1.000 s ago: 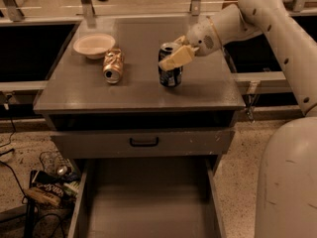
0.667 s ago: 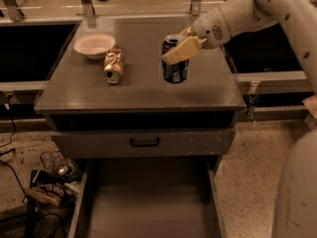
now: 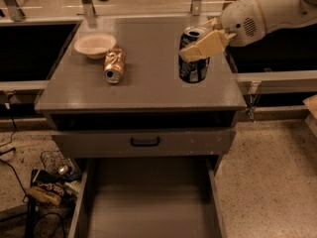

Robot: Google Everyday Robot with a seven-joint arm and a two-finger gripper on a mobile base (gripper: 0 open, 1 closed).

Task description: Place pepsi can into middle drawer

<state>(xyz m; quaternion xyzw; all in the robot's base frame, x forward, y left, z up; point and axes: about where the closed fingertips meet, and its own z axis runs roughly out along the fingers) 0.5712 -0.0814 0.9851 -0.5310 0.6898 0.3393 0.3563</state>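
The pepsi can [image 3: 192, 66], dark blue with a silver top, is upright over the right part of the grey cabinet top [image 3: 143, 86]. My gripper [image 3: 195, 42] reaches in from the upper right and is shut on the can. One tan finger [image 3: 204, 45] crosses the can's front and the other is behind it. The can's base is clear of the top. The middle drawer [image 3: 148, 202], a grey tray with low side walls, is pulled out at the bottom of the view, below and in front of the can.
A copper-gold can [image 3: 114, 66] lies on its side at the left of the top, next to a white bowl [image 3: 95, 44]. A shut drawer front with a black handle [image 3: 144, 142] sits above the open tray. Cables and clutter [image 3: 47, 182] lie on the floor at the left.
My gripper has carried the pepsi can to the right and a little up across the cabinet top. The copper-gold can and the bowl have not moved.
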